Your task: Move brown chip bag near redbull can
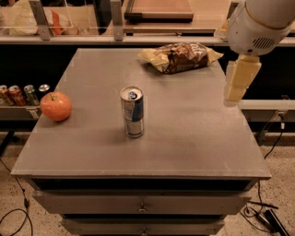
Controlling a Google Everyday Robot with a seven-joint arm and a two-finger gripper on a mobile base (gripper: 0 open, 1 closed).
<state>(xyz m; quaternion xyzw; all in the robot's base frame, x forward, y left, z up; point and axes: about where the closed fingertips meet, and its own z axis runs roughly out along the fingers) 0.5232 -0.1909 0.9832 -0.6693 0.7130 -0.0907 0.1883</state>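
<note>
Beyond the left edge of the grey desk, lower down on a shelf, a row of small cans, all upright. Just inside the left edge, about midway along it, a round orange-red fruit, well apart from everything else on the top. Near the middle of the desk, a little left of centre and toward the front edge, the redbull can: upright, blue and silver, top facing up, touching nothing. At the far edge, right of centre and toward the far right corner, the brown chip bag: lying flat and crinkled, dark brown in the middle, pale yellow at both ends, long side running along the far edge. Bag and can well apart, with bare grey desk top between them and the fruit off to the left of that stretch. Behind the far edge, a counter carrying a wooden board. Over the right edge, nearer the far right corner, the gripper: pale yellow, hanging down from the white arm, close to the bag's right end and not gripping it. Apart or together: cannot tell. Under the front edge, drawers. On the floor by the front right corner, cables.
</note>
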